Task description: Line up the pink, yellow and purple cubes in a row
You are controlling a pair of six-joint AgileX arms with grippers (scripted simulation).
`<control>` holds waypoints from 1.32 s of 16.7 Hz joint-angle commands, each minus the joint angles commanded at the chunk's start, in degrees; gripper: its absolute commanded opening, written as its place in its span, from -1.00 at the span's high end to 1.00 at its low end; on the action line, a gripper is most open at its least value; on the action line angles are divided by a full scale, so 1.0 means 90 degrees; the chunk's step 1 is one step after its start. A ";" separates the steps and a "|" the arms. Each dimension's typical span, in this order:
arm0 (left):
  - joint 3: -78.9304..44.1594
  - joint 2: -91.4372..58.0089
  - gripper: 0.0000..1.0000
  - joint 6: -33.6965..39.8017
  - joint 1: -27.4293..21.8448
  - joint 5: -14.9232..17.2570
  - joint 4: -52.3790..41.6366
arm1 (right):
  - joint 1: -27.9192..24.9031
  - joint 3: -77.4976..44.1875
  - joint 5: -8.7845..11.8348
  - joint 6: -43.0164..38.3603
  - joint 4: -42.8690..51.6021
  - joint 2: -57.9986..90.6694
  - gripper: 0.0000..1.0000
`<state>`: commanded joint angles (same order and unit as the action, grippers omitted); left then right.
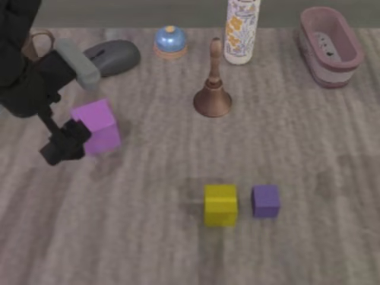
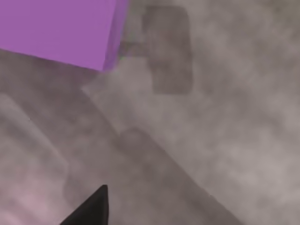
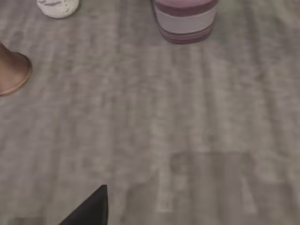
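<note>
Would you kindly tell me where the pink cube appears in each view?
Top view: pink cube at the table's left, beside the left claw.
Left wrist view: fills a corner.
Right wrist view: not in it.
Shared landmark: brass bell, also in the right wrist view.

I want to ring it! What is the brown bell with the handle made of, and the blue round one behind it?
The handbell looks like brushed copper or bronze metal: warm brown with a soft sheen. Its handle could be wood or the same metal; the look leaves that open. The blue bell looks like painted metal, a glossy dome with an orange button on top.
</note>
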<state>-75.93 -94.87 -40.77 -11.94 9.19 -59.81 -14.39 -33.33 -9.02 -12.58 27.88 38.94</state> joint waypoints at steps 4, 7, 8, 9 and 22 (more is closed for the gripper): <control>-0.1903 -0.1996 -1.00 -0.0668 -0.0130 -0.0249 -0.0944 | 0.0700 0.1739 0.0256 0.0684 -0.1168 -0.1973 -1.00; -0.3115 -0.3147 -1.00 -0.0990 -0.0154 -0.0518 -0.1338 | 0.1089 0.2689 0.0525 0.1044 -0.1969 -0.3012 -1.00; -0.3455 -0.3429 -1.00 -0.1063 -0.0151 -0.0612 -0.1416 | 0.1193 0.2945 0.0622 0.1133 -0.2212 -0.3286 -1.00; -0.3756 -0.3660 -1.00 -0.1120 -0.0145 -0.0703 -0.1473 | 0.1284 0.3158 0.0714 0.1209 -0.2435 -0.3533 -1.00; -0.4356 -0.4324 -1.00 -0.1230 -0.0111 -0.0993 -0.1307 | 0.1535 0.3704 0.1002 0.1397 -0.3097 -0.4326 -1.00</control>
<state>-115.13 -133.79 -51.84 -12.94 0.26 -71.57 -0.57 0.00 0.00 0.00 0.00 0.00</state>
